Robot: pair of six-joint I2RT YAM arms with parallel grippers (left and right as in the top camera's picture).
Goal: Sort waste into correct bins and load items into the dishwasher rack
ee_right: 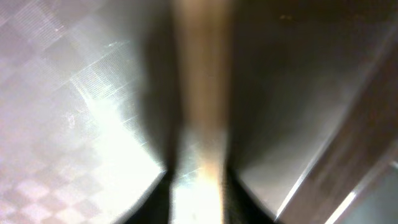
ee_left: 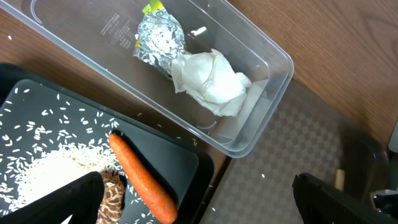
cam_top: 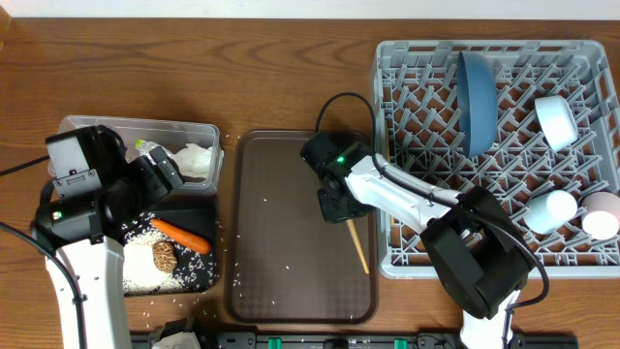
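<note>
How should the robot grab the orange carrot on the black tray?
Grip the carrot around its middle, coming straight down from above. It lies flat and long on the black tray, so pinch across its narrow width, clear of the brown lump beside it.

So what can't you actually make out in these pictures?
- Overhead: the right hand hides the chopstick's upper end, so its grip is unclear. The left arm covers parts of the clear tub and the black tray.
- Right wrist view: too close, all blur; only a pale strip shows, likely that chopstick.
- Left wrist view: the bottom edge cuts off most of the left hand.
</note>
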